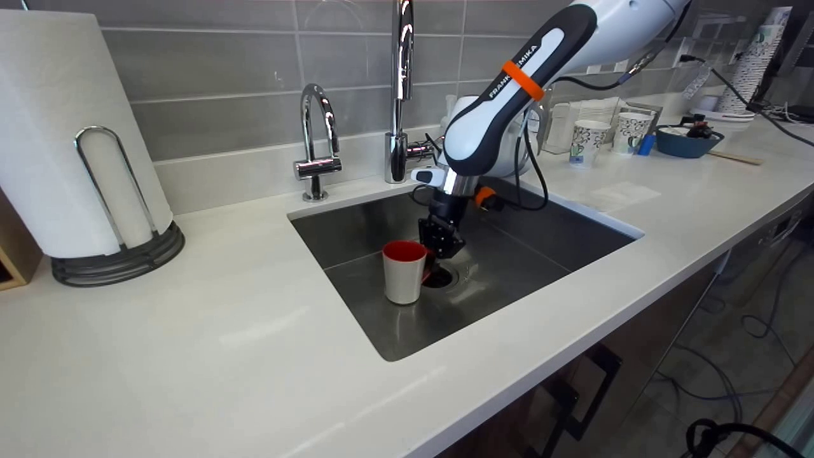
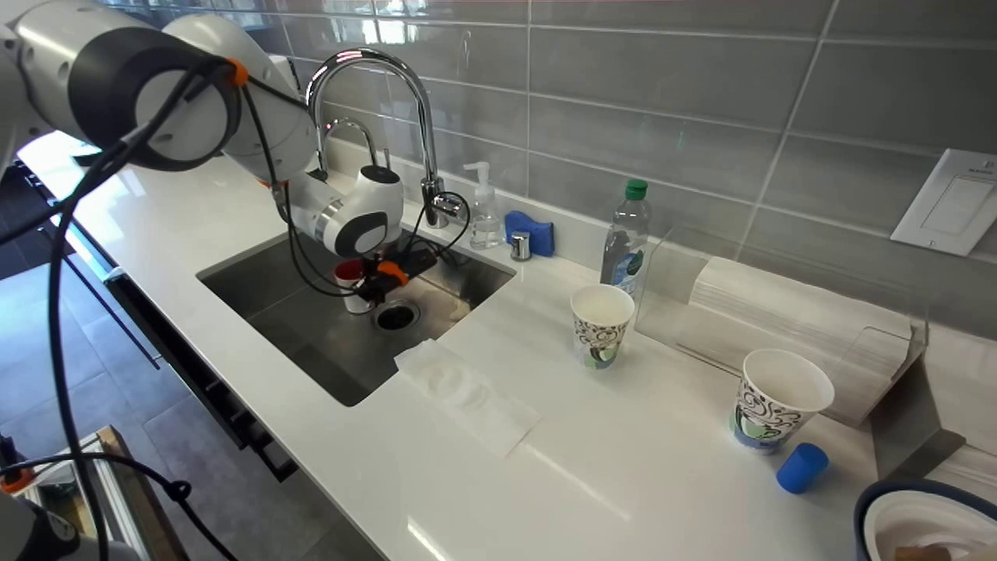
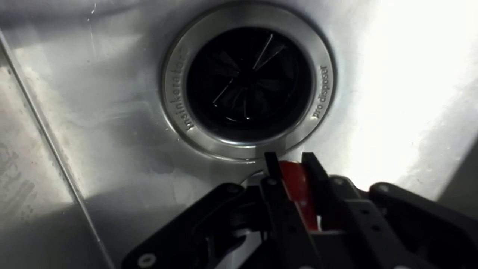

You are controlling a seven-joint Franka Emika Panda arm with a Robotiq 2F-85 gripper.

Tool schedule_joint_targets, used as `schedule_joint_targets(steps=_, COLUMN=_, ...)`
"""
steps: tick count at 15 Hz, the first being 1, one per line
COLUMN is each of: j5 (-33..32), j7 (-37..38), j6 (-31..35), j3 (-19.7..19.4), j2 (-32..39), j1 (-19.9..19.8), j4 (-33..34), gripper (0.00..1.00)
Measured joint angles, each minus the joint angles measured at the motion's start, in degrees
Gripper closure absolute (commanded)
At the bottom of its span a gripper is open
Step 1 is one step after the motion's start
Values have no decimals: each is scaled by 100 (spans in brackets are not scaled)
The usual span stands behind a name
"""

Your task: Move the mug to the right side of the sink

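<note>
Down low the gripper sits, 2 fingers narrow, apparently pinching the red handle of the mug, upright in the sink just beside the drain; it wants a firm hold, a small lift, mug level, then a smooth glide rightward

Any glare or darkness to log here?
Wrist view: the sink burns out white at right, and the gripper is mostly black; both exterior views: pale streaks on the countertop; in an exterior view: bright reflections on the tiles, top left.

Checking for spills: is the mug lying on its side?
No, the mug is upright in an exterior view, its red interior facing up.
</note>
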Motion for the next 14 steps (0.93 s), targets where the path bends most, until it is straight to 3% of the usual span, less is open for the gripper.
schedule_joint_targets(steps=7, j5=-22, j7=0, j6=2, j3=42, j2=1, j1=-43, j4=2, gripper=95)
schedule_joint_targets(steps=14, j5=-9, j7=-25, j6=203, j3=553, j2=-88, j1=-619, j4=-129, gripper=95)
